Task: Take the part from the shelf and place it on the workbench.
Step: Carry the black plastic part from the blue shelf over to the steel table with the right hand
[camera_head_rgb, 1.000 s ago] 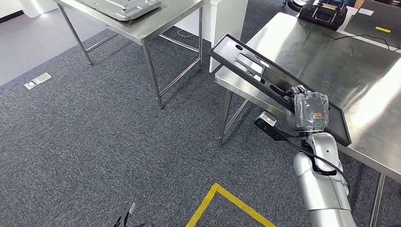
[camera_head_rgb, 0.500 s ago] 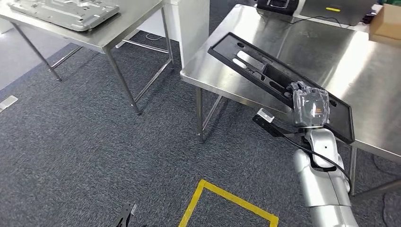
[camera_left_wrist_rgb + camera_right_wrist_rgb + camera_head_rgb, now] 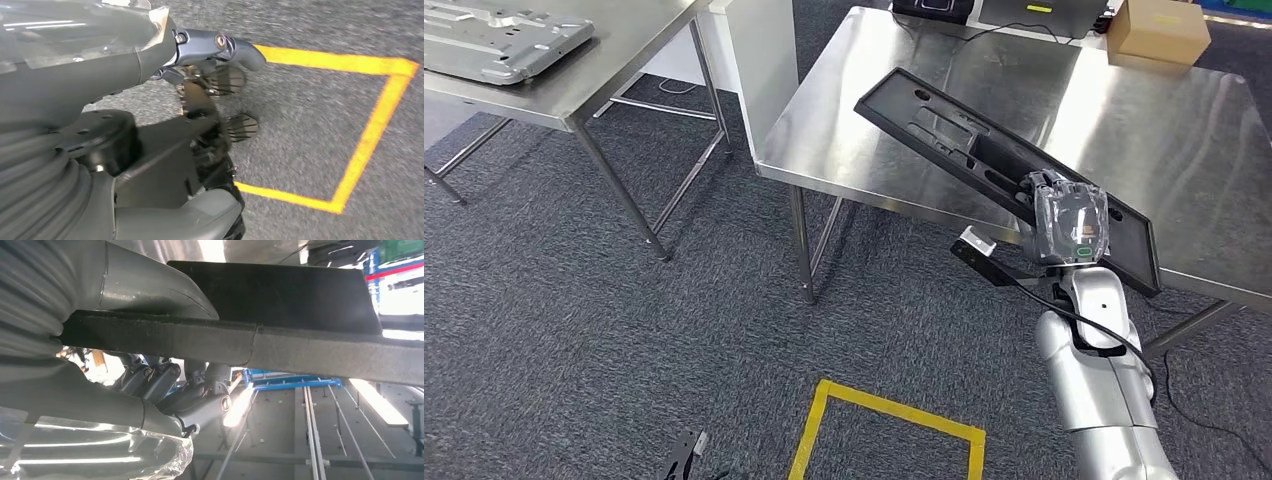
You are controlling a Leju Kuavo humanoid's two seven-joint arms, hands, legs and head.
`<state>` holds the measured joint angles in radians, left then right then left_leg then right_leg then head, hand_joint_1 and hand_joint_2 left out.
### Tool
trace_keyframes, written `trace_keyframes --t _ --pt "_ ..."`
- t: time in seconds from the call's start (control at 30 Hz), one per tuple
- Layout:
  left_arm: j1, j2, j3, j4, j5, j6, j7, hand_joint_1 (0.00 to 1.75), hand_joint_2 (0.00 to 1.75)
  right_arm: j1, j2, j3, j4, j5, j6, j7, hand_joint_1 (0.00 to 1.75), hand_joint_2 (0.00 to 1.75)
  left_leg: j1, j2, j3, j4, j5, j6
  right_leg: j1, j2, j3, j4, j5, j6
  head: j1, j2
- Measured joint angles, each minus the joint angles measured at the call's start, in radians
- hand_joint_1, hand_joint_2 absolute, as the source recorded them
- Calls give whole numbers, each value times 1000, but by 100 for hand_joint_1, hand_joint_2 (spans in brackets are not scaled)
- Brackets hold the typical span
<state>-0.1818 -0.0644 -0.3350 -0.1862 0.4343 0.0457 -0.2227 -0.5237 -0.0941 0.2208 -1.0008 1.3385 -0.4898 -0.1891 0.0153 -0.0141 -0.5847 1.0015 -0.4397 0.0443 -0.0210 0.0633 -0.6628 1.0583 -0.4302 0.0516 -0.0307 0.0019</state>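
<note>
Grey carpet runs under the steel workbench (image 3: pixel 1124 120), where the right hand (image 3: pixel 1074 228) grips the long black part (image 3: pixel 984 160), tilted over the near edge. Lowering it flat comes next, I reckon. The left hand (image 3: pixel 220 100) hangs with fingers apart, holding nothing.

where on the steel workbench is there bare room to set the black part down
The workbench is bare across its near and middle surface, from the front edge below the black part, gripped by the right hand, out to the right edge. The far edge is crowded: a cardboard box and dark devices with cables.
</note>
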Motion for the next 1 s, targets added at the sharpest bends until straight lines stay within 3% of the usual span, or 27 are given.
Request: trace_keyframes --t 0.03,0.07,0.13,0.17,0.23,0.3,0.33,0.4,0.47,0.53,0.6,0.63,0.67,0.7,0.77,0.8,0.87,0.97,1.0 --pt "0 0 0 0 0 -3 -4 0 175 3 0 1 0 1 -2 0 175 175 -2 10 0 -1 1 4 1 -30 -31 65 -29 -2 4 0" --pt "1 0 0 0 -1 -6 -6 0 175 5 0 1 0 2 -2 0 175 175 -3 22 -1 -1 0 6 1 -46 -66 141 -60 -2 7 0" --pt "4 0 0 0 -1 -9 -9 0 175 13 0 2 2 3 -3 0 175 175 -4 48 -2 -1 -1 7 0 -53 -113 243 -93 3 8 0" --pt "4 0 0 0 -1 -12 -11 0 175 15 0 2 3 3 -3 0 175 175 -4 57 -2 0 -2 6 -1 -55 -106 234 -85 9 9 0" --pt "2 0 0 0 0 -20 -15 0 175 16 0 2 5 4 -3 -4 175 175 -4 73 0 1 -4 3 -2 -67 -34 103 -39 24 10 0" --pt "-3 1 0 0 0 -28 -20 0 175 13 -1 3 6 5 -3 -12 175 175 -9 85 -1 5 -9 -6 2 -83 43 -28 -1 23 9 0" --pt "-5 1 0 0 1 -30 -22 0 175 12 -2 3 7 5 -3 -15 175 175 -12 89 -1 6 -10 -10 4 -86 60 -57 7 17 8 0" --pt "-8 1 0 0 1 -33 -26 0 175 13 -6 3 11 3 -4 -21 175 175 -12 95 0 5 -10 -19 7 -81 60 -63 10 2 6 0" --pt "-10 2 0 0 0 -34 -30 0 175 12 -9 3 14 -1 -6 -27 175 175 -7 78 -6 21 -24 -30 1 -73 60 -64 12 -10 4 0" --pt "-10 2 0 0 0 -35 -34 0 175 12 -8 4 17 -2 -11 -31 175 175 -4 41 -44 105 -77 -39 -4 -67 61 -66 14 -22 -2 0" --pt "-8 3 0 0 0 -35 -36 0 175 12 -7 5 22 -2 -15 -31 175 175 -4 20 -110 238 -137 -44 -2 -61 61 -66 12 -26 -5 0" --pt "-7 4 0 0 1 -35 -36 0 175 13 -6 6 25 -2 -15 -32 175 175 -4 17 -135 284 -148 -44 -1 -56 61 -66 12 -27 -5 0" --pt "-6 4 0 0 1 -35 -37 0 175 13 -5 7 28 -2 -15 -32 175 175 -4 16 -142 290 -137 -42 0 -51 62 -66 12 -27 -5 0" --pt "-6 5 0 0 1 -35 -38 0 175 13 -4 8 31 -2 -15 -32 175 175 -4 15 -128 255 -107 -39 0 -46 64 -65 12 -27 -5 0" --pt "-6 7 0 0 1 -35 -38 0 175 12 -2 8 33 -1 -15 -32 175 175 -4 9 -64 116 -33 -30 2 -38 67 -65 11 -26 -5 0" --pt "-7 8 0 0 2 -35 -38 0 175 11 -1 8 33 -1 -15 -32 175 175 -5 4 -36 57 -11 -26 4 -34 67 -65 10 -25 -4 0" --pt "-7 9 0 0 2 -35 -38 0 175 8 1 8 34 -1 -16 -32 175 175 -10 0 -16 10 -3 -20 7 -31 64 -65 9 -19 -4 0" --pt "-8 8 0 0 3 -35 -39 0 175 6 1 9 34 -1 -16 -32 175 175 -10 7 -11 0 4 -4 6 -32 57 -58 3 -6 -4 0" --pt "-9 9 1 0 4 -35 -39 0 175 4 2 10 35 -1 -16 -32 175 175 -7 9 -7 -4 6 2 6 -37 43 -30 -11 -6 -2 0"
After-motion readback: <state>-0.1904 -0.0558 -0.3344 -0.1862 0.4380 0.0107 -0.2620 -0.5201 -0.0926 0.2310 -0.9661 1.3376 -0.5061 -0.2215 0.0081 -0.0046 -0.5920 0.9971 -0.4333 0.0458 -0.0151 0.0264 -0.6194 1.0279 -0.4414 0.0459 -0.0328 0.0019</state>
